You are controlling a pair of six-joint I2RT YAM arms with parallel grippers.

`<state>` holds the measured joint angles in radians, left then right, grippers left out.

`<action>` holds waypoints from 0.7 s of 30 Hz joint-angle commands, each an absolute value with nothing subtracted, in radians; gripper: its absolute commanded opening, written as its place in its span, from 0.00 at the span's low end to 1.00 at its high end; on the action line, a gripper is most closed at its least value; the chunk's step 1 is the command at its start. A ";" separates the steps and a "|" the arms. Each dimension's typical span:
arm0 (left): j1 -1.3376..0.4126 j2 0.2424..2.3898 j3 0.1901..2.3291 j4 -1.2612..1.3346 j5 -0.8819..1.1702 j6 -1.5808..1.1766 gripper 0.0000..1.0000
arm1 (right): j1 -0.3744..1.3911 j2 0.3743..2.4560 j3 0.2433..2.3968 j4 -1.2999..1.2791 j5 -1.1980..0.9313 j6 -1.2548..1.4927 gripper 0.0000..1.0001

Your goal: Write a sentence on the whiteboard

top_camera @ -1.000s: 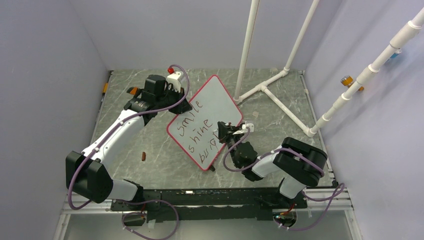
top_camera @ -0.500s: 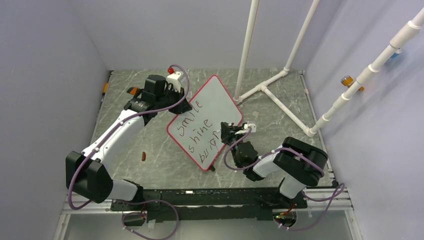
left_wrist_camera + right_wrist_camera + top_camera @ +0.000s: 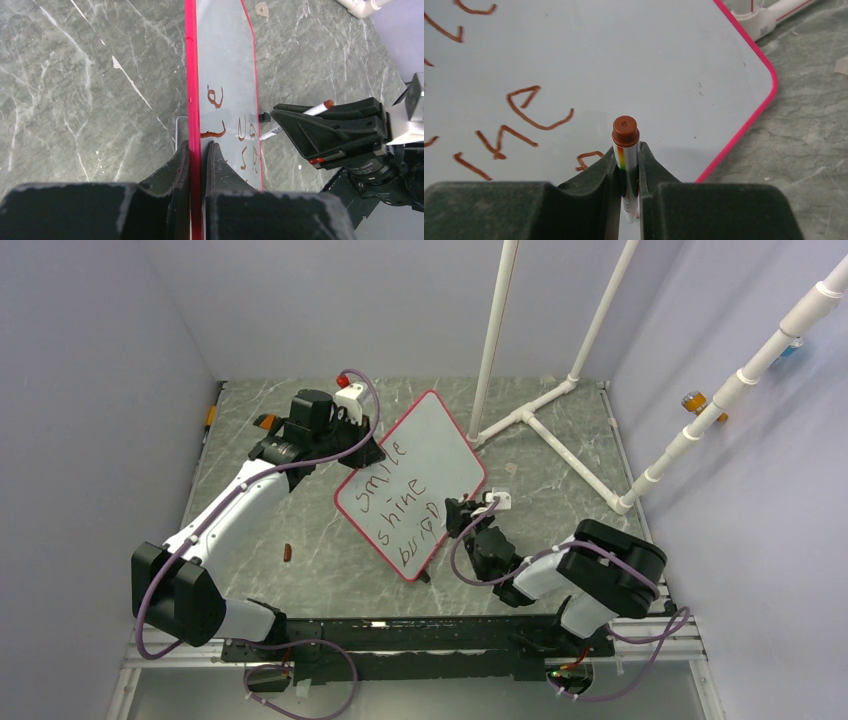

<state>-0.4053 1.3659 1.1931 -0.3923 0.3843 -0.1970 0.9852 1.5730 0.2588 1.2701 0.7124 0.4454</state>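
Note:
The whiteboard [image 3: 430,455] is held tilted above the marble table, a white square with a red-pink rim. My left gripper [image 3: 366,452] is shut on its left edge; in the left wrist view the jaws [image 3: 201,146] pinch the pink rim [image 3: 191,75]. The sentence [image 3: 398,505] runs in reddish-brown stacked lines. My right gripper [image 3: 460,512] is shut on a white marker [image 3: 625,147] with a brown end. The marker's tip is at the board's lower right, by the third line. Brown strokes [image 3: 531,112] show on the board [image 3: 634,55] past the marker.
A white pipe frame [image 3: 535,420] stands on the table behind and right of the board, with a slanted pipe [image 3: 740,380] at far right. A small brown piece [image 3: 288,553] lies on the table left of the board. Lilac walls close in the sides.
My right gripper with the marker has shifted a little to the right and down along the board's lower edge. A fresh stroke has appeared in the third line. The left arm has not moved.

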 commanded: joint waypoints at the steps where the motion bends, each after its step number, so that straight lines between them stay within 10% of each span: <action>1: -0.406 1.364 1.192 -0.365 0.319 -0.112 0.00 | 1.009 1.475 0.275 1.216 0.698 0.406 0.00; 21: -0.406 1.363 1.192 -0.362 0.324 -0.111 0.00 | 1.042 1.517 0.420 1.344 0.674 0.248 0.00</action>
